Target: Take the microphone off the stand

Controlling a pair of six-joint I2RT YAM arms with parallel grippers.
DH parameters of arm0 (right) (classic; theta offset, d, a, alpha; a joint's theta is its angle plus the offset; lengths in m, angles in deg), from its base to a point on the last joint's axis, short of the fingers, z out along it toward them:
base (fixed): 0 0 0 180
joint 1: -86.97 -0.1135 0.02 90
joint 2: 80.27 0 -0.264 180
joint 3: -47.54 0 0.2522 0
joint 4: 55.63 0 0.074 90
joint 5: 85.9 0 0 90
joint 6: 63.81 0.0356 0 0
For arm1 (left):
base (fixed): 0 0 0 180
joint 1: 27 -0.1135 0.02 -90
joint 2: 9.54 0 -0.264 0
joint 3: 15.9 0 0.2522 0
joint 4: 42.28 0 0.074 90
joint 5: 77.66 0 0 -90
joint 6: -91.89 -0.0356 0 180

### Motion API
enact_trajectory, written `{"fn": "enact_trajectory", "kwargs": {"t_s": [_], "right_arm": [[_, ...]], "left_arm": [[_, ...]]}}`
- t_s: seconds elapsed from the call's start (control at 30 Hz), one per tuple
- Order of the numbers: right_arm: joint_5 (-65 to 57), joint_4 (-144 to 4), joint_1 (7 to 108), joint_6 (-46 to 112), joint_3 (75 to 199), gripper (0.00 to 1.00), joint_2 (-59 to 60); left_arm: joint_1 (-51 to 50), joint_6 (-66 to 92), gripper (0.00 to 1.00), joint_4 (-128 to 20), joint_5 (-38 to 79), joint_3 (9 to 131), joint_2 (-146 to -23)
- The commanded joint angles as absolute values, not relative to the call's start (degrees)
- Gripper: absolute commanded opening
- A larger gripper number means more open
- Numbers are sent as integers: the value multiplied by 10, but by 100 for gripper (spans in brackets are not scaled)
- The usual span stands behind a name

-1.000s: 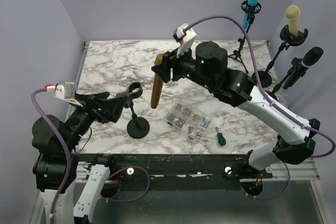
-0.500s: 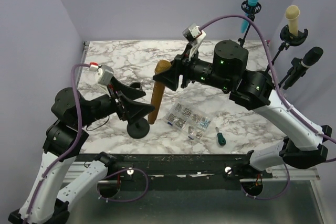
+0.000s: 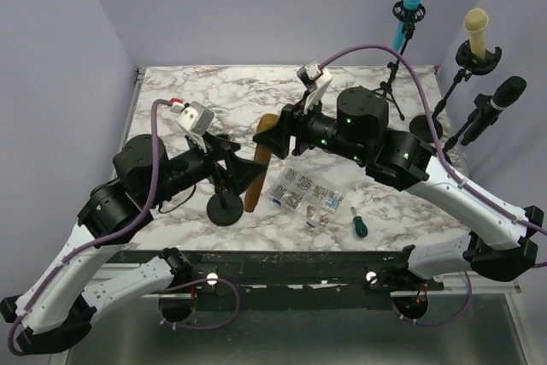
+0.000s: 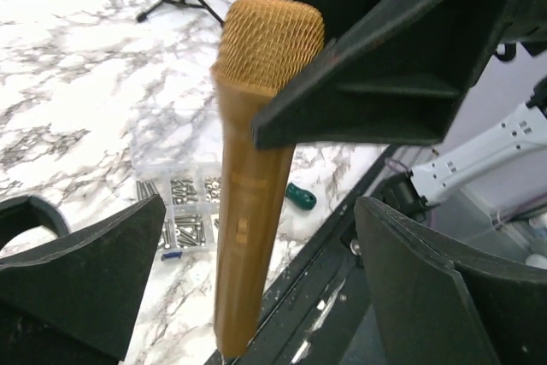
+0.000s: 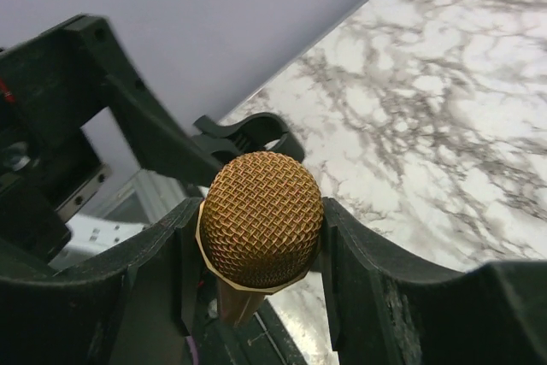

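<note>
A gold microphone [image 3: 255,174] hangs upright above the table, clear of its stand. My right gripper [image 3: 275,132] is shut on it just below the mesh head [image 5: 261,218]. The small black stand [image 3: 225,209] sits on the marble, and its empty clip [image 5: 248,132] shows behind the head. My left gripper [image 3: 235,168] is open, with one finger [image 4: 94,271] on each side of the microphone's lower body [image 4: 252,211] and not touching it. The right gripper's fingers [image 4: 376,83] also show in the left wrist view.
A clear box of screws [image 3: 306,192] and a green screwdriver [image 3: 358,224] lie right of the stand. Three more stands hold a blue [image 3: 412,2], a cream [image 3: 476,30] and a black microphone [image 3: 506,93] at the back right.
My left arm has swung to the right, bringing its open jaws around the microphone's lower body. My right arm shifted slightly and still holds the microphone.
</note>
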State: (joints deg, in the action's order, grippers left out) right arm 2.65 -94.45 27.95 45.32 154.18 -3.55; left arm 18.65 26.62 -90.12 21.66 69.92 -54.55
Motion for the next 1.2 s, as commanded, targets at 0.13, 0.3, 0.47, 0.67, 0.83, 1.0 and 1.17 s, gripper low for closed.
{"fn": "enact_trajectory", "kwargs": {"t_s": [0.13, 0.3, 0.47, 0.67, 0.83, 1.0, 1.17], "right_arm": [[453, -886, 301, 453, 1517, 1, -7], [402, -877, 451, 551, 1553, 1, 101], [375, -878, 531, 731, 1628, 1, 230], [362, -924, 568, 978, 1740, 1, 385], [304, -898, 591, 1147, 1769, 1, 484], [280, -911, 606, 1234, 1832, 1, 572], [247, -925, 622, 1259, 1887, 1, 641]], "left_arm": [[191, 250, 98, -900, 70, 679, -446], [191, 255, 99, -923, 61, 681, -424], [191, 266, 99, -928, 82, 673, -407], [191, 249, 98, -940, 60, 665, -386], [191, 231, 99, -949, 49, 659, -379], [191, 211, 98, -953, 35, 636, -368], [191, 198, 98, -956, 23, 618, -353]]}}
